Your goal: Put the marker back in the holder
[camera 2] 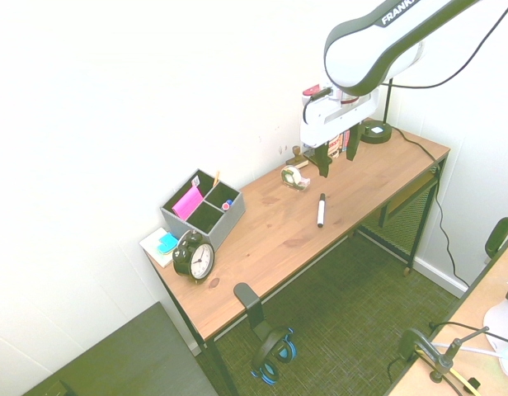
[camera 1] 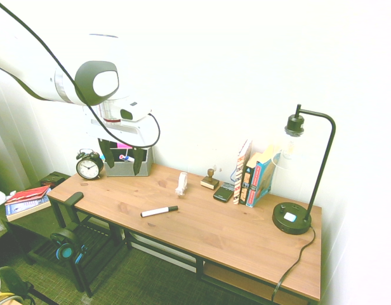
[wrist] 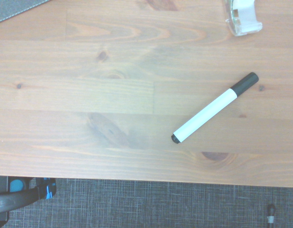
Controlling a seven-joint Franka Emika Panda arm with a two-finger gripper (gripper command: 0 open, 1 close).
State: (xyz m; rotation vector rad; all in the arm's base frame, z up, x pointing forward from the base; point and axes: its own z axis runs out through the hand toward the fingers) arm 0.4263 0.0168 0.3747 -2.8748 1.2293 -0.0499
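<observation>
We see the marker (camera 1: 159, 211) lying flat on the tabletop (camera 1: 233, 235) near its front edge, mid-length, well apart from the holder (camera 2: 203, 209) that sits at the back edge by the alarm clock (camera 2: 194, 257) at one end. The tool (camera 2: 337, 155) hangs above the tabletop pointing down, fingers spread and empty, the marker below it untouched. A tape dispenser (camera 2: 294, 176) stands nearer the back edge.

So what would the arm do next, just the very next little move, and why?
Probably sink straight down toward the marker. The marker lies flat and untouched on the desk, far from the holder. The gripper hangs above the desk with its fingers open and empty, so nothing can be carried to the holder until it is picked up.
</observation>
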